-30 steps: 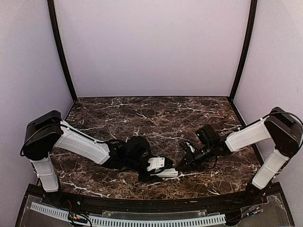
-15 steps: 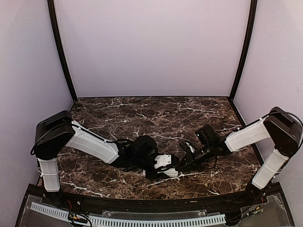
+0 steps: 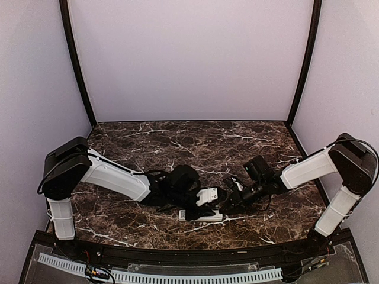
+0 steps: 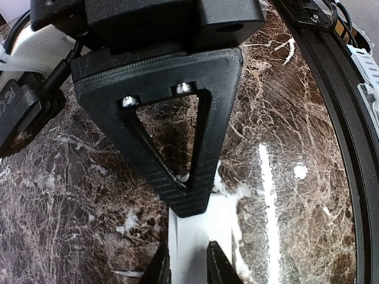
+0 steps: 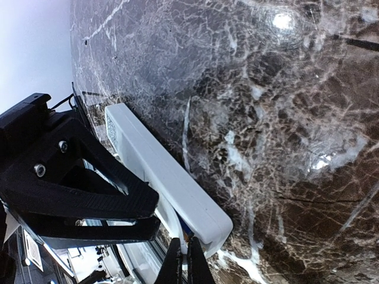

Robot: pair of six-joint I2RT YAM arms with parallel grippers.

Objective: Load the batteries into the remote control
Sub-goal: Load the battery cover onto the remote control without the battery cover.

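1 remote control (image 5: 160,171) — slim, white, sticker-backed

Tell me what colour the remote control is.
The remote control is white. It shows best in the right wrist view.

The left end effector (image 3: 213,200) has slid right, seemingly meeting the right end effector (image 3: 230,202) above the remote control (image 3: 200,216).
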